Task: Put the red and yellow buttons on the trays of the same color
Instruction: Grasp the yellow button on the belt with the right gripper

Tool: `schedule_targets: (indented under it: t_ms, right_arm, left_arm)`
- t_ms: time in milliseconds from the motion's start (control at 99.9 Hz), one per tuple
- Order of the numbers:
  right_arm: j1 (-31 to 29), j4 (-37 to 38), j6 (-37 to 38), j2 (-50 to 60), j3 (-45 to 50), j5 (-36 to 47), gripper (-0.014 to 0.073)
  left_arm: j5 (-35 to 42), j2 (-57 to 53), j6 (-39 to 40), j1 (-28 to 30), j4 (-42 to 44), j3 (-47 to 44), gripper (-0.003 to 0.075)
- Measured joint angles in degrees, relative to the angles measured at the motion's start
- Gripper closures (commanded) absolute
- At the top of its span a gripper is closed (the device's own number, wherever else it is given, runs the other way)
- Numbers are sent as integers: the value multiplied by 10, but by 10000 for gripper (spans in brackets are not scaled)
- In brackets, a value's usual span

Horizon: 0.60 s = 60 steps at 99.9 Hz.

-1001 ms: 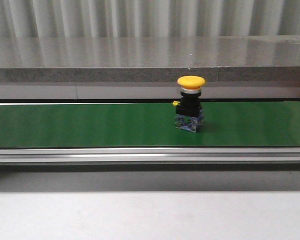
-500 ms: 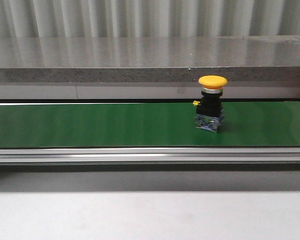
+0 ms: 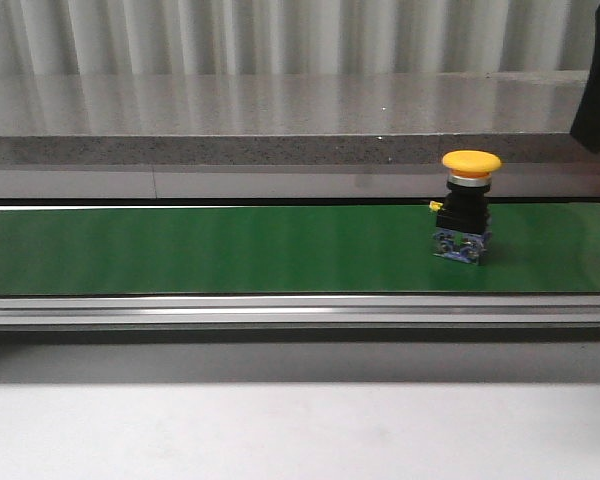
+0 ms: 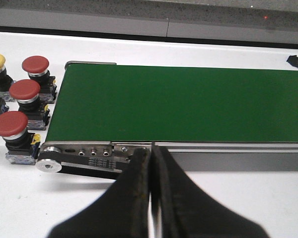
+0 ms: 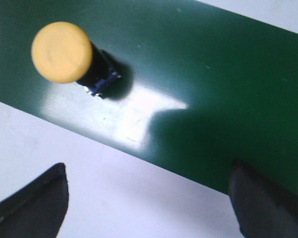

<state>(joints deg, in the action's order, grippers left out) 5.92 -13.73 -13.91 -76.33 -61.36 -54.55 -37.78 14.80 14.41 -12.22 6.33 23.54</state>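
While the yellow button (image 3: 469, 205) stands upright on the green belt (image 3: 230, 250), the right gripper (image 5: 149, 198) hangs above the belt with jaws wide. Near the belt's end, the left gripper (image 4: 152, 198) has jaws closed, empty.

Yellow-capped button (image 3: 470, 162) (black body) on plain green belt (image 3: 230, 250); red buttons (image 4: 25, 90) nearby.

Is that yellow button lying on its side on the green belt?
No, the yellow button stands upright on the green belt, cap on top.
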Motion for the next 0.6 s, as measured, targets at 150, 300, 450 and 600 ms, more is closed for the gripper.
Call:
schedule_targets:
  t_ms: [150,300,450,600]
  right_arm:
    - [25,0,0,-28,0,26,-52]
    - [46,0,0,-60,0,62,-52]
    - [53,-2,0,-88,0,107,-52]
    - [53,-3,0,-110,0,143,-31]
  left_arm:
    - [0,0,0,0,0,0,740]
    - [0,0,0,0,0,0,740]
    - [0,0,0,0,0,0,740]
    - [0,0,0,0,0,0,740]
